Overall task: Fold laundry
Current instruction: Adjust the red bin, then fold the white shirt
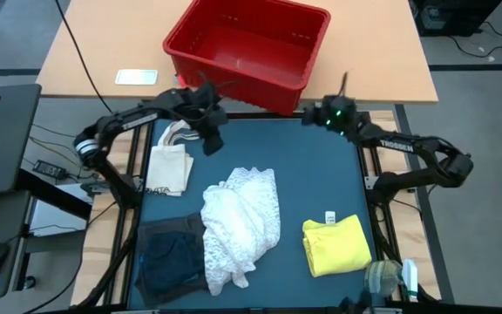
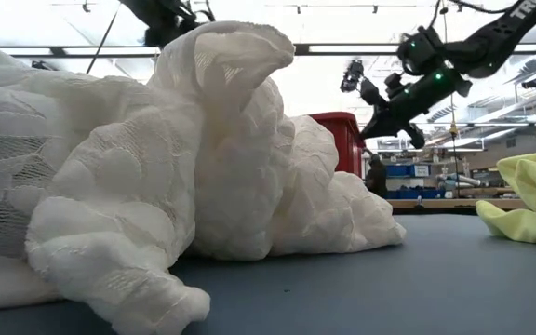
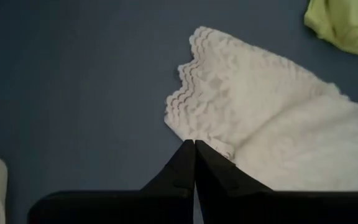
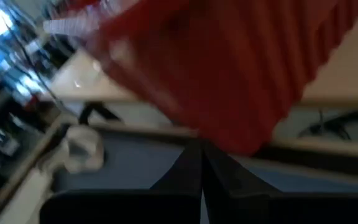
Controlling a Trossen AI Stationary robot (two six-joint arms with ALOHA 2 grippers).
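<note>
Laundry: a large white lacy garment (image 1: 240, 225) lies crumpled in a heap at the middle of the dark blue desk (image 1: 303, 157), not yet folded or spread flat.
Yellow garment: a soft yellow piece (image 1: 335, 246), roughly folded, lies on the desk well apart from the white lacy garment, toward the right arm's side.
Dark garment: a dark grey-navy bundle (image 1: 171, 255) touches the white lacy garment on the left arm's side, its edge tucked under the lace.
Cream tote bag: a small cream bag with looped handles (image 1: 169, 165) sits beyond the dark bundle, near the left arm; not laundry.
Red plastic bin: an empty red tub (image 1: 247, 52) stands on the wooden table past the far edge of the desk.
Left gripper (image 1: 211, 142): raised over the desk just past the white lacy garment's far scalloped edge, fingers (image 3: 180, 171) clenched together on nothing.
Right gripper (image 1: 310, 118): raised near the red bin, far from the white lacy garment, fingers (image 4: 188, 169) clenched and empty.
Step in hand: likely pushing the red bin back with the right arm, left arm lifted clear.
Next move: probably part the fingers, descend onto the lace's scalloped edge, pull it flat.
</note>
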